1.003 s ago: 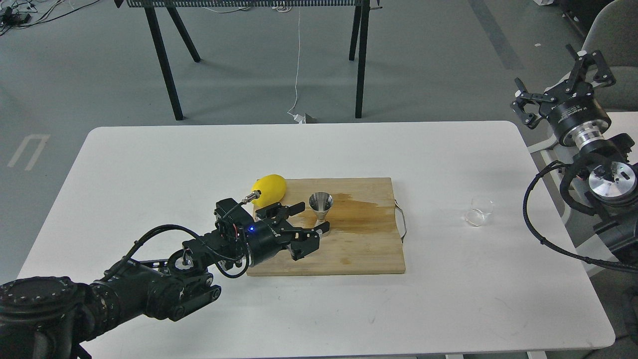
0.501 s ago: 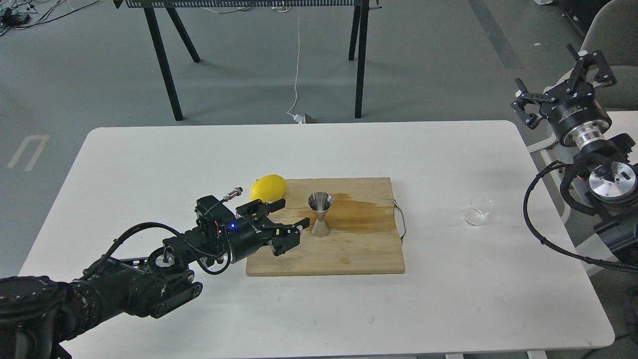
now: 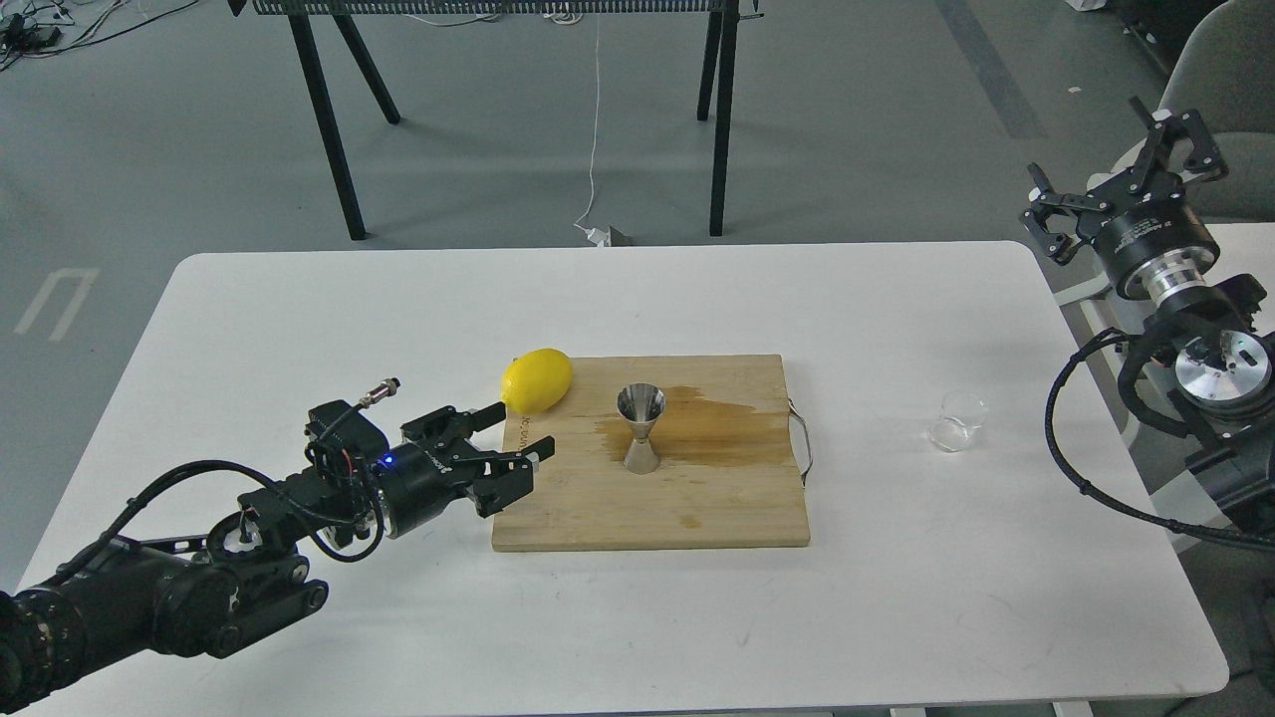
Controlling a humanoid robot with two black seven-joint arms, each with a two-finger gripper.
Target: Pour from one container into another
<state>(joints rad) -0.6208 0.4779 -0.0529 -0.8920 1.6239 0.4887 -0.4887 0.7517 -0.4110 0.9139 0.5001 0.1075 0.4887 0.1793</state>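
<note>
A shiny steel jigger [image 3: 640,428] stands upright on the wooden cutting board [image 3: 697,508], beside a wet stain. The clear glass cup [image 3: 958,421] sits on the white table to the right of the board, standing upright. My left gripper [image 3: 523,433] is open and empty at the board's left edge, well left of the jigger and just below the lemon [image 3: 537,379]. My right gripper [image 3: 1121,179] hangs open and empty, high beyond the table's right edge, far from the cup.
The yellow lemon lies at the board's back left corner. A metal handle [image 3: 803,443] sticks out of the board's right side. Black table legs [image 3: 329,129] stand on the floor behind the white table [image 3: 299,329].
My left gripper has pulled back to the left, away from the jigger, which stays standing on the board. The right gripper has barely shifted.
</note>
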